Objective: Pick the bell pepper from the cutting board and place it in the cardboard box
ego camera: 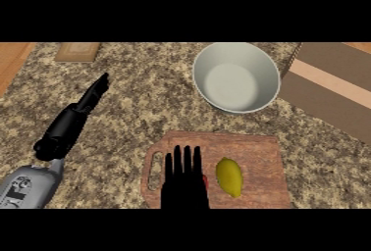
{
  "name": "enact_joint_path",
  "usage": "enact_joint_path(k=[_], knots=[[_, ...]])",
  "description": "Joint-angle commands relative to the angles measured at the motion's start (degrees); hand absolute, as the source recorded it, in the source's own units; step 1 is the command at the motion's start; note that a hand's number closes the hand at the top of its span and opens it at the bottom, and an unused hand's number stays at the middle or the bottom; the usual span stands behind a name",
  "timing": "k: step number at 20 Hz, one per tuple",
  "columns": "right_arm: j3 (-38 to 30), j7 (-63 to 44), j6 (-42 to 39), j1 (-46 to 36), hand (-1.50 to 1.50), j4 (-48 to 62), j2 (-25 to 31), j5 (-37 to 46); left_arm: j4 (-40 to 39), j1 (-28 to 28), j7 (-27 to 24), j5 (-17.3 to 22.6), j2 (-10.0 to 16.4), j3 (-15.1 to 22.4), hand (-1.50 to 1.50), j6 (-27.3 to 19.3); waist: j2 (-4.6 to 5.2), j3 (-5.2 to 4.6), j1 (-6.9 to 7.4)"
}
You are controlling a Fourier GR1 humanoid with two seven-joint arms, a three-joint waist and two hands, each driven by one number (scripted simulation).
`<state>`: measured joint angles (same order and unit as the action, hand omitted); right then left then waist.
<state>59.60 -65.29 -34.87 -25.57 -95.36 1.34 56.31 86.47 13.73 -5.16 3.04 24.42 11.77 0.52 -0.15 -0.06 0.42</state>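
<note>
R hand [185,184], fingers straight, over board's [253,147] near-left, mostly hiding pepper [205,180]; prob light, slick, hollow; grip round sides.

Lower centre of frame: cutting board [253,147] on the counter [130,122]. On the board: oblong fruit [229,177], just right of the right hand [185,181], which lies over the board's left half. Upper centre, behind the board: bowl [235,76]. Upper right, beside the bowl: cardboard box [330,86]. Far left, over the counter: left hand [91,98].
</note>
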Motion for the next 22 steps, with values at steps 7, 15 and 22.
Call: enact_joint_path(k=[7, 15, 22], knots=[[-1.29, -9.02, -0.02, -0.28, -1.50, 4.90, -1.29, -0.32, 2.36, -0.81, 1.37, 0.05, 0.51, -1.94, 0.00, 2.52, -0.02, 0.04, 0.19], [-3.03, -6.52, 0.39, 2.26, -1.50, 5.99, -1.29, 3.74, 0.60, 2.62, 3.27, 0.40, 0.16, -4.43, 0.00, 4.24, 0.02, 0.06, -0.21], [-3.36, 5.15, 2.67, 5.41, 1.50, 9.93, -0.78, 9.22, 2.14, -4.46, -1.04, -2.10, -1.69, -4.94, 0.00, 5.71, 0.09, 0.06, -0.19]])
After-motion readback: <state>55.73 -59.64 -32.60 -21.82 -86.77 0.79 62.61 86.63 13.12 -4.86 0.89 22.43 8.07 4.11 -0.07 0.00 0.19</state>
